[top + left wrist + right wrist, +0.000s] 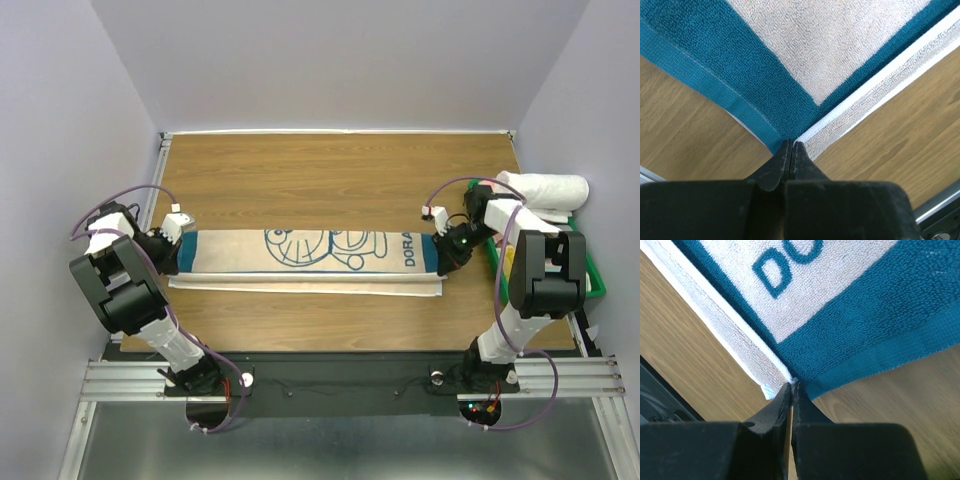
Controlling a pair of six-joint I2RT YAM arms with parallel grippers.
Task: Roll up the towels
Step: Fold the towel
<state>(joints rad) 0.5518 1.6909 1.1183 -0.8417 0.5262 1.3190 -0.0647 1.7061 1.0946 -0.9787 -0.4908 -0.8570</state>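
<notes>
Left end effector point(791, 146) is clenched on one end corner of the towel point(300, 262); right end effector point(793, 387) grips the opposite end's corner. Between them it lies flat on the counter point(330, 180).

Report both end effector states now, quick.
Left end effector: closed, pinching a corner of the long cream terry towel with teal border.
Right end effector: closed, pinching a corner at the same towel's other end.

The flat towel point(310, 258) spans the middle of the table point(330, 170), with the left gripper point(172, 268) at its left end and the right gripper point(442, 268) at its right. A rolled towel point(545, 188) lies on the bin point(596, 282), far right.
</notes>
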